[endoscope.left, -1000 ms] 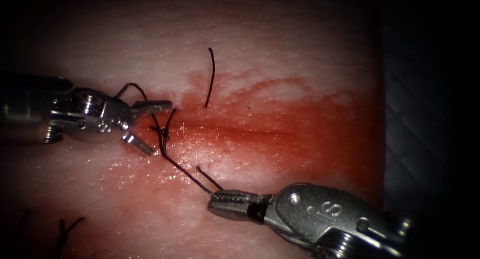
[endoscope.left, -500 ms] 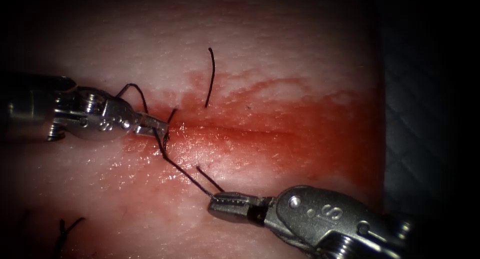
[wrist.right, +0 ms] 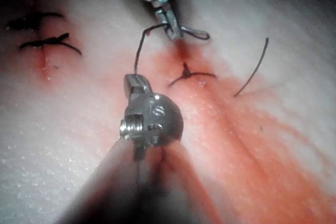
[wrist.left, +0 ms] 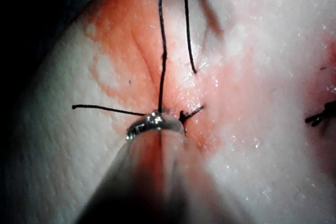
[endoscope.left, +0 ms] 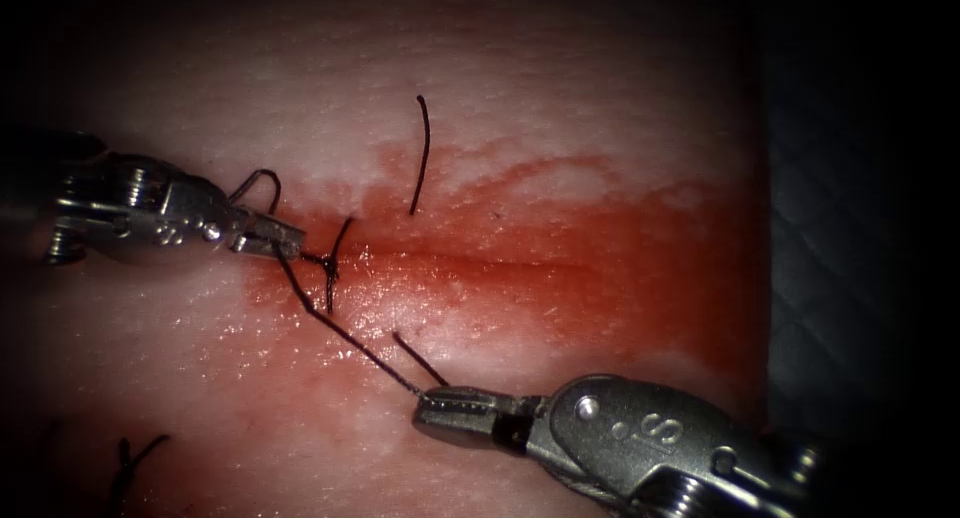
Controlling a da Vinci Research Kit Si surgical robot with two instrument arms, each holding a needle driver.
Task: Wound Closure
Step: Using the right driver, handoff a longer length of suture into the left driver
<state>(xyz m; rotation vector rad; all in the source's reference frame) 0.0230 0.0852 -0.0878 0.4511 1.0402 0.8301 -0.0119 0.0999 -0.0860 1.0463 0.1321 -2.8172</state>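
Black thread (endoscope.left: 345,333) runs taut between the two tools, but the knot is already tied and its tails cut; the step in hand is passing this loose cut-off piece to the left gripper. A second ago the left gripper (endoscope.left: 268,240) stood open just left of the knot (endoscope.left: 328,266); it has since shut on the thread and drawn away to the left, with a small loop arching behind its tip. The right gripper (endoscope.left: 440,408) is clamped on the same loose thread on the near side of the cut (endoscope.left: 480,263) and has held its place throughout. From the left wrist camera, the thread climbs straight away from that tool's tip (wrist.left: 155,123), beside the knot (wrist.left: 185,115); from the right wrist camera, the strand (wrist.right: 139,51) rises from the right gripper (wrist.right: 134,83) toward the left gripper (wrist.right: 170,27).

No needle is to be seen, in either tool or in the tissue (endoscope.left: 560,98).

My judgement: the next move is for the right gripper to open and let go, while the left takes the loose thread away.

Around the knot lie a loose thread piece (endoscope.left: 423,156) on the far side and a short tail (endoscope.left: 418,356) by the right tool — either could snag. Red fluid (endoscope.left: 600,268) covers the cut, and older stitches (wrist.right: 44,43) lie further along.
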